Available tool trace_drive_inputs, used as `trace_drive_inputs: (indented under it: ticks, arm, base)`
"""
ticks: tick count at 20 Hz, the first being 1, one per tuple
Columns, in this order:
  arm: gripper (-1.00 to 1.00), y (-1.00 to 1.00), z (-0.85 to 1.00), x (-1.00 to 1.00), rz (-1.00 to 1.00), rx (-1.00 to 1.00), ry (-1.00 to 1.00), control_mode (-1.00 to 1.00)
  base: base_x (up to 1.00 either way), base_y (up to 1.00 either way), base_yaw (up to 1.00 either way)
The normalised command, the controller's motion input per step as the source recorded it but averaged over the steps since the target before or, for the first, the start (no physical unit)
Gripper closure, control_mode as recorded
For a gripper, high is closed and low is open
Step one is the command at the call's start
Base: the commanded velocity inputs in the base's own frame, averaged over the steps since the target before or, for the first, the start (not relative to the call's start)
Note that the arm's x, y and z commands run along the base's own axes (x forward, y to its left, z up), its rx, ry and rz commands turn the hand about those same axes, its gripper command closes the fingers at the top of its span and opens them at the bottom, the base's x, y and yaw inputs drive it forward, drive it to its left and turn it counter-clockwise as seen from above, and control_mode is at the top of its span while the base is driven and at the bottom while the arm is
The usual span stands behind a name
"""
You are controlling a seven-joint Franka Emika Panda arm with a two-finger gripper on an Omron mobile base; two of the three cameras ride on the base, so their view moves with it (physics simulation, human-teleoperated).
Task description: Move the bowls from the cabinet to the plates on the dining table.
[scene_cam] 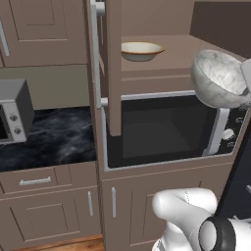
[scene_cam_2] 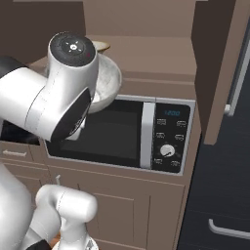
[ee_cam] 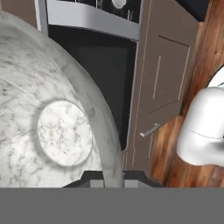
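In the left base view, a small grey microwave [scene_cam: 13, 113] stands at the far left on a black marble counter [scene_cam: 59, 142], above a drawer [scene_cam: 35, 180] with a silver handle. Right of it the tall cabinet's door [scene_cam: 112, 63] stands open, its long grey bar handle [scene_cam: 96, 54] facing left. On the cabinet shelf [scene_cam: 171, 59] behind the door sits the cream bowl with the tan-brown rim [scene_cam: 141, 50], upright. Below the shelf is a built-in black microwave [scene_cam: 166, 127] with a control panel on its right side. Farther right, the grey-white marbled bowl [scene_cam: 218, 78] hangs in the air in front of the shelf edge, tipped on its side, off the shelf.

In the hand view the gripper [ee_cam: 113, 180] is clamped on the marbled bowl's rim, the wall passing between the two dark fingertips [ee_cam: 94, 179].
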Motion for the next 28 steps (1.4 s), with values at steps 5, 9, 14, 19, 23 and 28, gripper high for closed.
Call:
trace_drive_inputs:
  ticks: [5, 9, 14, 19, 23, 28]
  arm:
    - [1.00, 0.12, -0.03, -0.35, -0.04, 0.03, 0.04, -1.00]
    - [1.00, 0.09, -0.03, -0.29, -0.04, 0.03, 0.02, -1.00]
    - [1.00, 0.07, -0.02, -0.19, -0.02, 0.01, 0.01, 1.00]
    - [1.00, 0.00, 0.00, 0.00, 0.00, 0.00, 0.00, 1.00]
    - [1.00, 0.00, 0.00, 0.00, 0.00, 0.00, 0.00, 1.00]
    - [1.00, 0.00, 0.00, 0.00, 0.00, 0.00, 0.00, 1.00]
  base:
    - [0.00, 0.00, 0.00]
    - [0.00, 0.00, 0.00]
    - [-0.16, 0.04, -0.01]
    - [-0.54, 0.07, -0.01]
    - [-0.62, 0.00, -0.01]
    - [-0.62, 0.01, 0.00]
